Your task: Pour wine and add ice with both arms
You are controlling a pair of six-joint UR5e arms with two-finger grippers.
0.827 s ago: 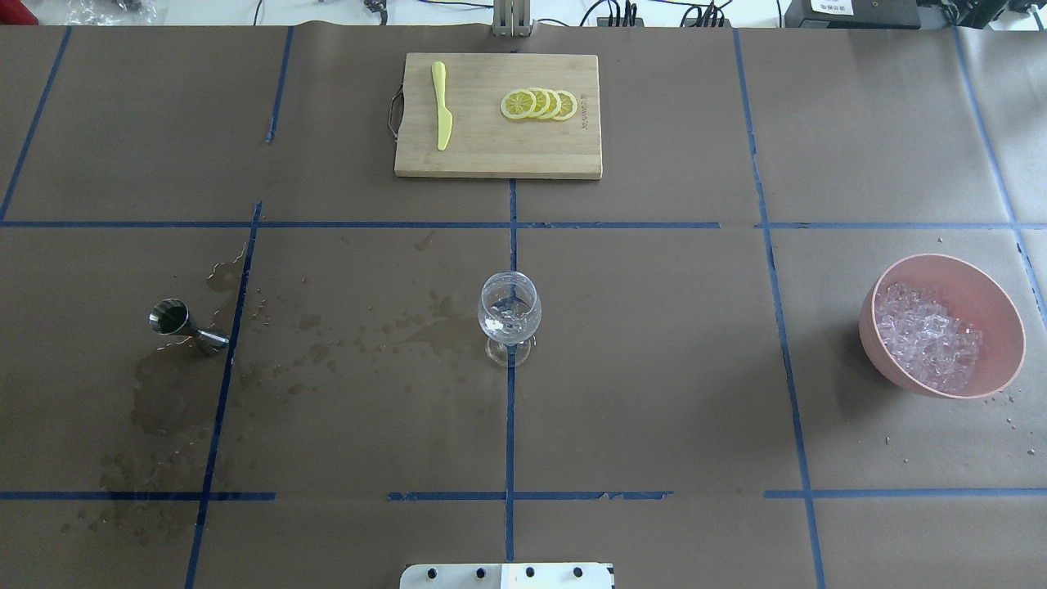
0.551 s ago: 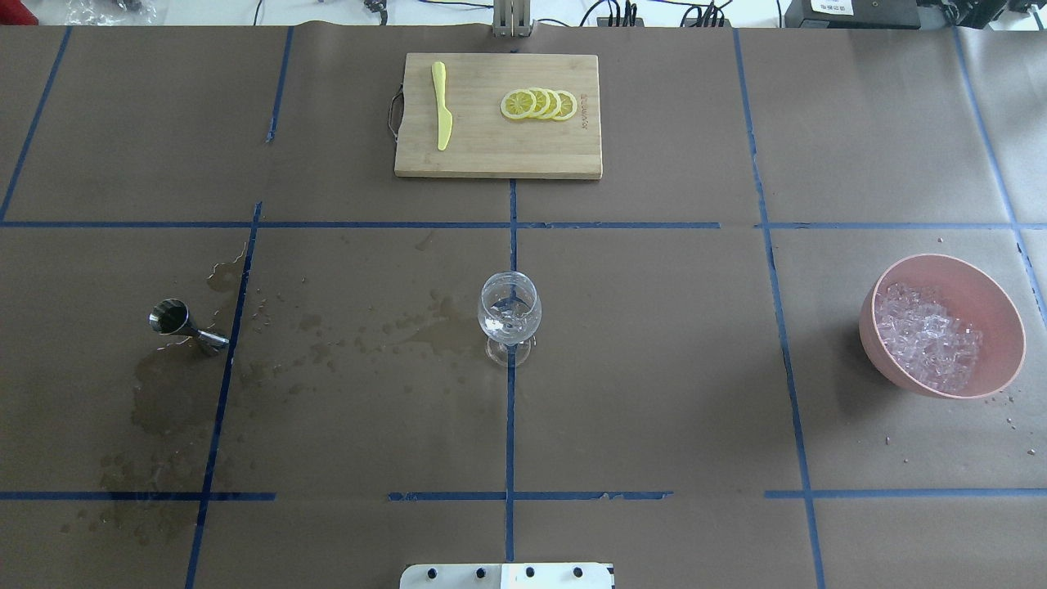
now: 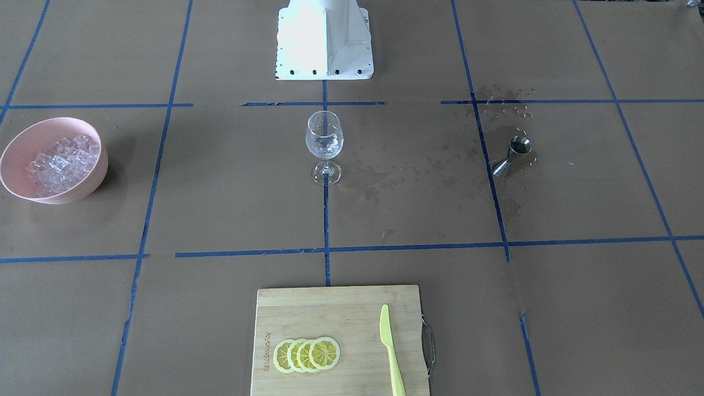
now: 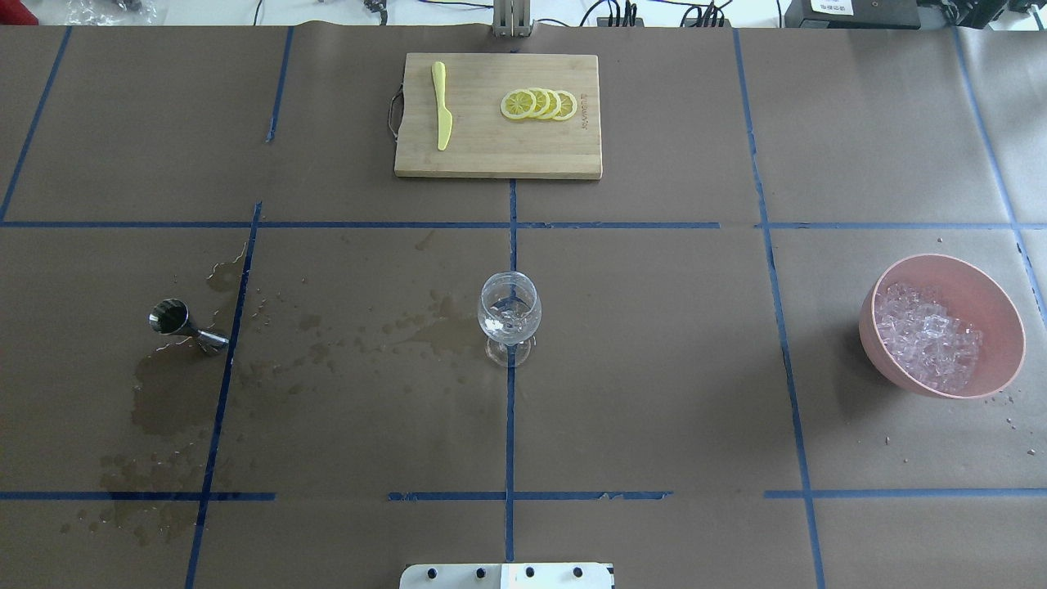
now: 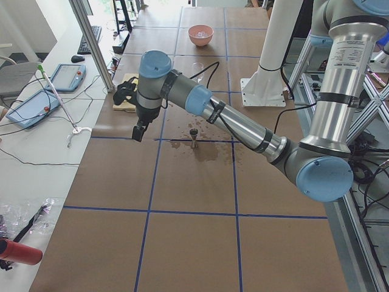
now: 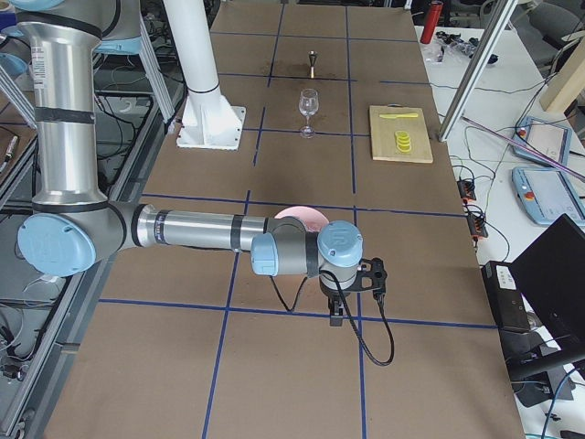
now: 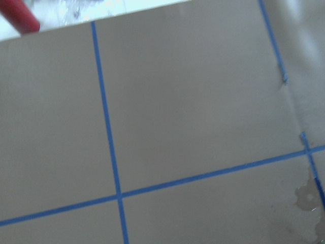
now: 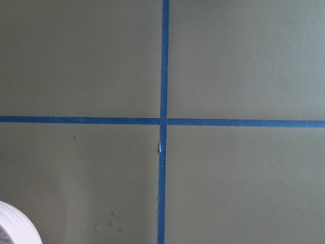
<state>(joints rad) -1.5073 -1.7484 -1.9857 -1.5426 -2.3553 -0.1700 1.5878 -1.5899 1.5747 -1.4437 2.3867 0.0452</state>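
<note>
Left gripper (image 5: 139,130) hangs near the jigger (image 4: 172,317), right gripper (image 6: 335,315) near the ice (image 4: 928,337); the glass (image 4: 509,309) stands between them. Can't tell either gripper's opening.

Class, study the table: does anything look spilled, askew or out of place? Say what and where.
Yes: dark wet stains mark the brown paper around the jigger and trail toward the wine glass, which suggests spilled liquid. Small specks also lie scattered beside the pink bowl.
</note>
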